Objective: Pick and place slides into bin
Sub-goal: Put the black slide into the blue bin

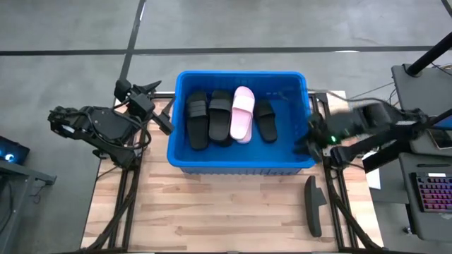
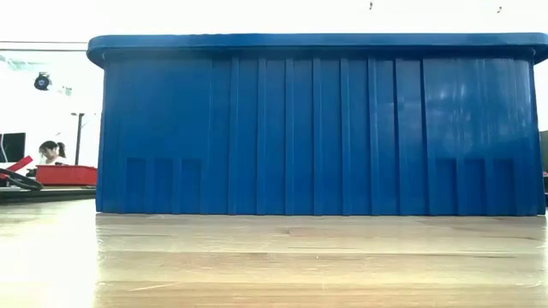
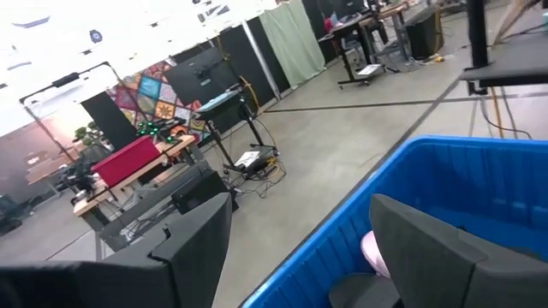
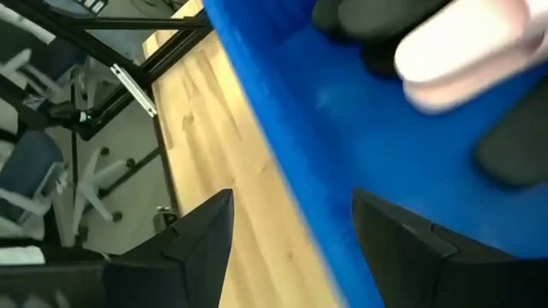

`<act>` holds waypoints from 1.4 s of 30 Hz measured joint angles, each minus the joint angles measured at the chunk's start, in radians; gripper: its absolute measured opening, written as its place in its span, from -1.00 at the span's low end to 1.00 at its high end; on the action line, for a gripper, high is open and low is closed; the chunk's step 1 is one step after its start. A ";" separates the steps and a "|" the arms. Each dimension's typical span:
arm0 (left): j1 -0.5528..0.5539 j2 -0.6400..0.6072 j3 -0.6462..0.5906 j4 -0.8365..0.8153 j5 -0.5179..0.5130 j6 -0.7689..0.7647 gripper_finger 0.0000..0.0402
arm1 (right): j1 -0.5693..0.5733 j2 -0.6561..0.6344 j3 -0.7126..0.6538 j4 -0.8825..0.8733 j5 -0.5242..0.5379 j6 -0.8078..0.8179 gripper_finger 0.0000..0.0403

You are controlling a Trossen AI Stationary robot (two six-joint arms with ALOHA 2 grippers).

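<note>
Bench (image 1: 212,212): carrying the bin toward its far half, light wood bare in front.
Loose slide (image 1: 313,205): black, lying on the bench near the right front edge, outside the bin, just in front of its right corner.
Bin (image 1: 240,164): bright blue, sitting mid-bench, filling most of the low view with its ribbed wall (image 2: 317,128).
Slides in bin: four black ones (image 1: 198,120) (image 1: 219,116) (image 1: 265,118) lying lengthwise in the bin, the middle two stacked, and two stacked pink ones (image 1: 242,113) resting between that pair and the rightmost black one, touching their black neighbour on the left.
Right hand (image 1: 305,143): hanging at the bin's right wall near the front corner, fingers (image 4: 205,239) spread apart, gripping nothing.
Left hand (image 1: 164,106): waiting beside the bin's left rim toward the far corner, fingers (image 3: 201,244) spread, gripping nothing.
Room beyond: a person (image 2: 51,152) sitting far off at the left of the low view.
</note>
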State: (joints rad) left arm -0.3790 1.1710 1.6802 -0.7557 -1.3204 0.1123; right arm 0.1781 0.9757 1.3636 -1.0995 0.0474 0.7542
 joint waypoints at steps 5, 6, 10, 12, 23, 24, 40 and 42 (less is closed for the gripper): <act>0.000 0.009 0.000 -0.001 0.047 0.000 0.31 | 0.446 0.011 -0.034 -0.014 0.352 0.359 0.12; 0.000 0.010 0.000 -0.002 0.054 0.000 0.31 | 0.526 0.025 -0.043 -0.015 0.409 0.420 0.12; -0.001 0.018 0.000 -0.001 0.056 0.000 0.31 | 0.756 0.120 -0.059 -0.061 0.517 0.660 0.12; -0.002 0.023 0.000 -0.002 0.067 0.000 0.31 | 0.825 0.180 -0.059 -0.106 0.506 0.785 0.12; -0.002 0.040 0.000 -0.001 0.114 0.004 0.31 | 0.943 0.494 -0.060 -0.292 0.086 1.047 0.12; -0.002 0.040 0.000 -0.002 0.114 0.006 0.31 | 0.949 0.511 -0.060 -0.294 0.083 1.044 0.12; -0.002 0.040 0.000 -0.002 0.114 0.006 0.31 | 1.090 0.686 -0.060 -0.446 0.111 1.130 0.11; -0.002 0.040 0.000 -0.002 0.114 0.006 0.31 | 1.109 0.699 -0.060 -0.445 0.111 1.130 0.11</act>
State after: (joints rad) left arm -0.3813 1.2114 1.6798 -0.7578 -1.2068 0.1184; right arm 1.2868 1.6749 1.3037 -1.5441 0.1581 1.8846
